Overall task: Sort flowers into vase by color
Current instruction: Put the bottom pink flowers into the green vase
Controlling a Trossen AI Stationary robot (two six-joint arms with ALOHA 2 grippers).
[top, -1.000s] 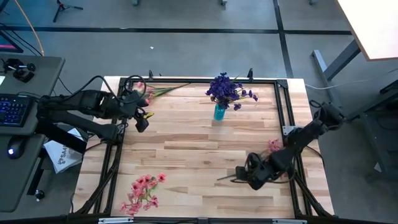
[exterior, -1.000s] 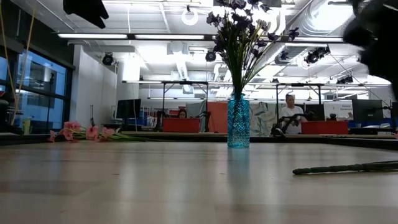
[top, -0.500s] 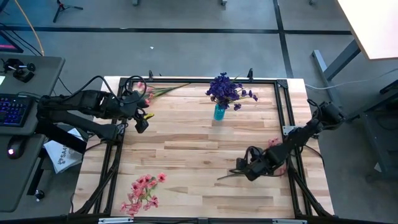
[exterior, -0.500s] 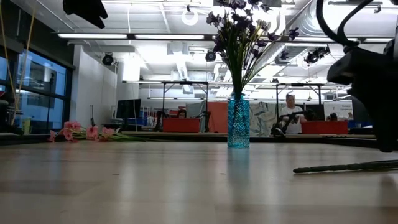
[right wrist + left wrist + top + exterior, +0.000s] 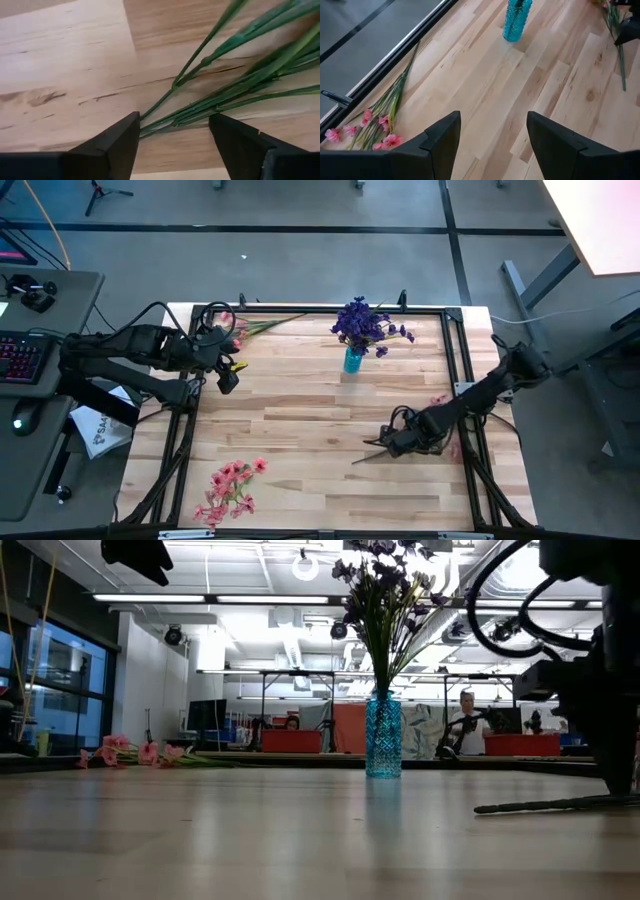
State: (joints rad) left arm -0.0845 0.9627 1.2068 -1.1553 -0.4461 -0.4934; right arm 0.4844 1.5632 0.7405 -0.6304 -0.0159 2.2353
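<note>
**Right claw lines up on the pink sprig stems**

We are at the pick-up step. Nearest the front edge of the desk lies one bunch of pink flowers, untouched. Farther in, on our right side, the right claw sits low over the green stems of another pink sprig, whose blossoms peek out beside the arm near the desk's right rail. Its fingers stand apart, and the wrist view shows the stems fanning across the gap between them, flat on the wood and not yet pinched.

The left claw waits above the far left part of the desk, fingers spread and holding nothing, with a third pink bunch lying below it along the back rail.

At the far middle stands the blue vase, upright and already holding purple flowers.

We judge the next move calls for dropping a little, closing on the gathered stems where they bunch tightest, then lifting without dragging the blossoms along the rail.
</note>
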